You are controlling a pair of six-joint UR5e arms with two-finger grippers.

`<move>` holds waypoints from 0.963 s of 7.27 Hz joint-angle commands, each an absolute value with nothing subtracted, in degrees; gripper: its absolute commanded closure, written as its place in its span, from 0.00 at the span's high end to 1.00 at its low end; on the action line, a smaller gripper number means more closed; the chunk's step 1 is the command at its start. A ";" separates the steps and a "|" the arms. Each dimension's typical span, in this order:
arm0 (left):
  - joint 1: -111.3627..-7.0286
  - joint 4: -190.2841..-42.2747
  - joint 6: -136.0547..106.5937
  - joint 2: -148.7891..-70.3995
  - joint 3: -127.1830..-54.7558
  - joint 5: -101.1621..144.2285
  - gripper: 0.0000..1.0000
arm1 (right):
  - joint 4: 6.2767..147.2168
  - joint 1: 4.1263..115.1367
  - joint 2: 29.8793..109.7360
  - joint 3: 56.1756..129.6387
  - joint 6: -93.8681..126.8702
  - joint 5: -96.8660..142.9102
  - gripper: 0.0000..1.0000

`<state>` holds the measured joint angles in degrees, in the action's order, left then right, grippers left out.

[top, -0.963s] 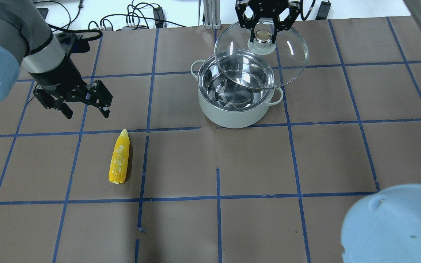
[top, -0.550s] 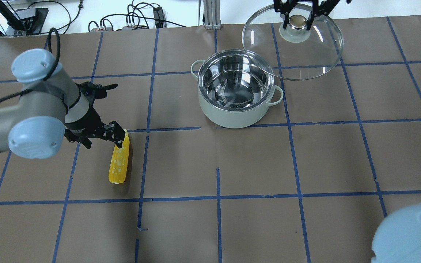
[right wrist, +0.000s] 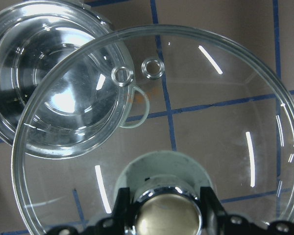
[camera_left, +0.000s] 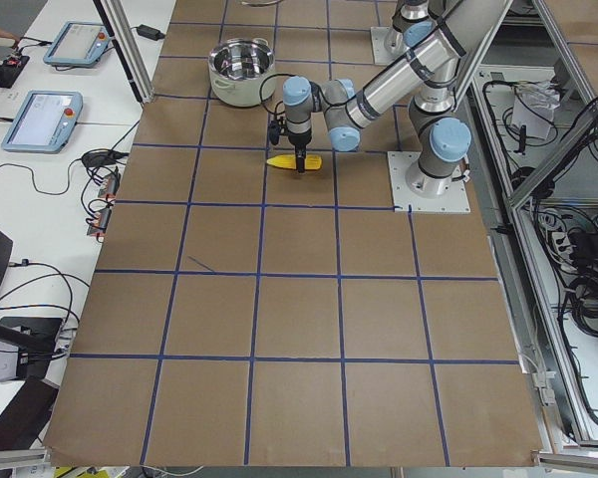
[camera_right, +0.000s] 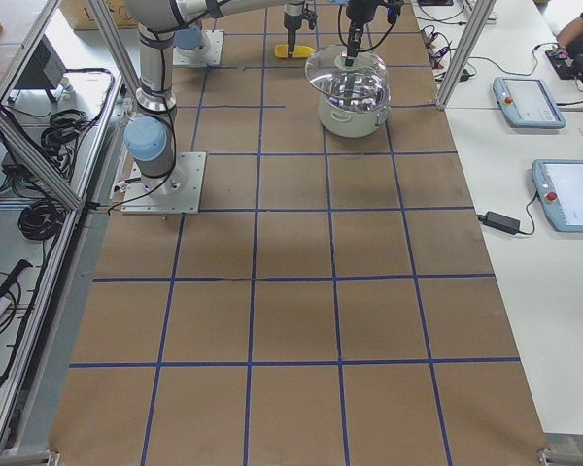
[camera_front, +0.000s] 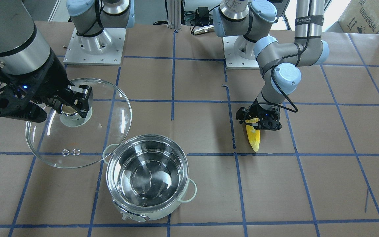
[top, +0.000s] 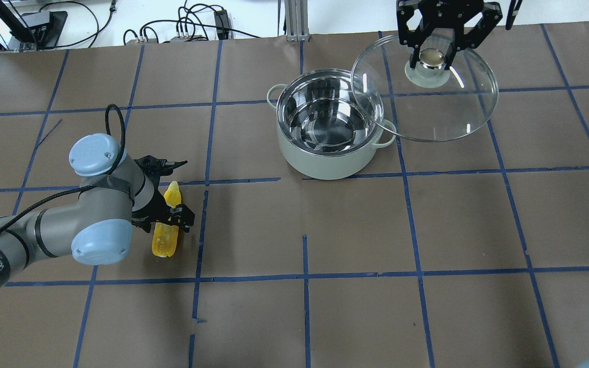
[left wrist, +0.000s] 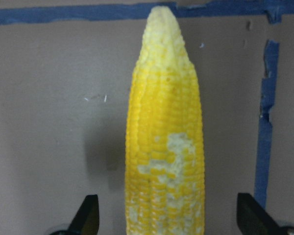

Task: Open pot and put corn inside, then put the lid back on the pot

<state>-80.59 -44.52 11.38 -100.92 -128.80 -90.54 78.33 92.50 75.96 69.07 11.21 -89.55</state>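
Observation:
The pot (top: 325, 162) stands open and empty at the table's far middle; it also shows in the front view (camera_front: 158, 214). My right gripper (top: 431, 55) is shut on the knob of the glass lid (top: 427, 115) and holds it in the air, right of the pot, its edge overlapping the pot's rim in view. The right wrist view shows the lid (right wrist: 210, 122) over the pot (right wrist: 19, 34). The yellow corn (top: 164, 246) lies on the table at the left. My left gripper (top: 170, 219) is open and low, its fingers straddling the corn (left wrist: 164, 147).
Brown paper with a blue tape grid covers the table (top: 356, 230). Cables and power boxes (top: 192, 25) lie beyond the far edge. The arm bases (camera_front: 92, 42) stand at the robot's side of the table.
My left arm has swung toward the near side and dropped over the corn, its fingers now astride it. My right gripper has carried the lid to the right, off the pot.

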 commanded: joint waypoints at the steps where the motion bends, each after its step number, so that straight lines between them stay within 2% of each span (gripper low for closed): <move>1: -80.33 -44.38 11.78 -99.85 -128.85 -90.53 0.27 | 82.78 92.46 80.15 77.67 11.16 -90.00 0.36; 2: -80.51 -44.56 11.78 -99.58 -128.85 -90.18 0.17 | 82.79 92.46 80.33 77.87 11.16 -90.09 0.36; 4: -80.77 -48.22 11.69 -98.80 -125.01 -89.65 0.16 | 82.79 92.46 80.33 77.70 11.16 -90.09 0.37; 7: -85.15 -67.43 8.98 -100.10 -106.95 -85.73 0.16 | 83.06 92.20 80.24 76.99 11.07 -90.17 0.38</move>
<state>-83.17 -59.38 10.54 -99.45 -115.01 -88.46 83.02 92.30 80.18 77.11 11.11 -90.11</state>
